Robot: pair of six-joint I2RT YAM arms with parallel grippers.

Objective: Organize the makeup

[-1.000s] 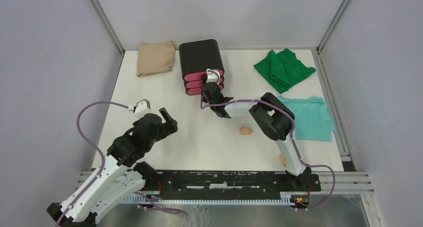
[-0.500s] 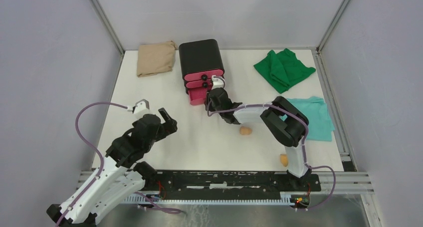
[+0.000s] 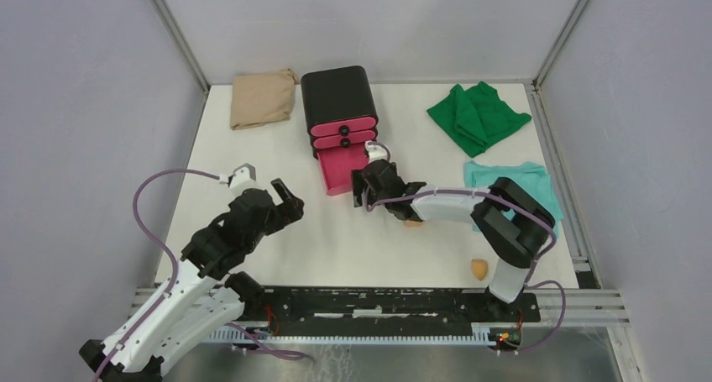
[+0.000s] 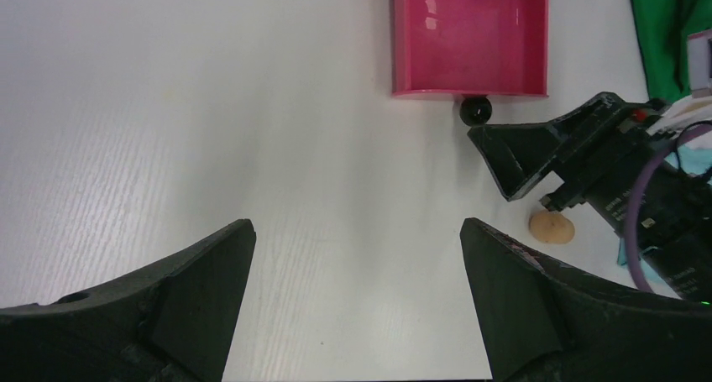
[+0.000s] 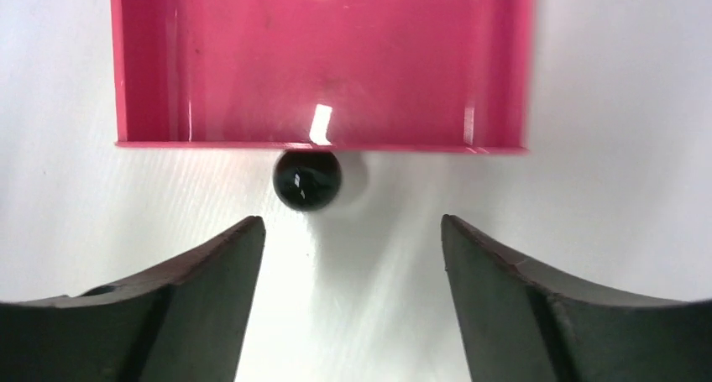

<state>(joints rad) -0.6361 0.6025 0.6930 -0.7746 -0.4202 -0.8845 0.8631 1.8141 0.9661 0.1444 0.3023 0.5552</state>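
Item 1. Left gripper (image 3: 287, 196): fingers spread wide, holding nothing, poised over bare table (image 3: 252, 159) on the left side, well apart from any makeup.

Item 2. Beige cloth (image 3: 263, 98): folded, far left corner. Not part of the task.

Item 3. Black box (image 3: 338, 92): far centre, three pink drawers. The upper two are shut, so their contents are hidden. The lowest pink drawer (image 5: 319, 63) is drawn out towards the near side, and its floor shows nothing in it.
Hazard: the drawer appears nearly clear of the box, so a further tug could pull it right out.

Item 4. Knob (image 5: 307, 179): black ball on the drawer's near face.

Item 5. Right gripper (image 5: 351, 227): fingers parted, pinching nothing, just near of the knob and not around it.
Hazard: the arm lies low across the table, so a careless sweep could knock item 6 away or nudge the open drawer askew.

Item 6. Tan sponge (image 3: 411, 222): egg-shaped, on the table right of the drawer, tucked against the right forearm and partly hidden by it. It is not yet stowed.
Hazard: a soft, rounded body may roll or squirt out of a pinch taken off-centre.

Item 7. Second sponge (image 3: 479, 269): near edge, right of centre, beside the right arm's base, awkwardly close for that arm.

Item 8. Green cloth (image 3: 479, 113) at far right and teal cloth (image 3: 525, 189) nearer, both folded.

No other makeup pieces show in these views.
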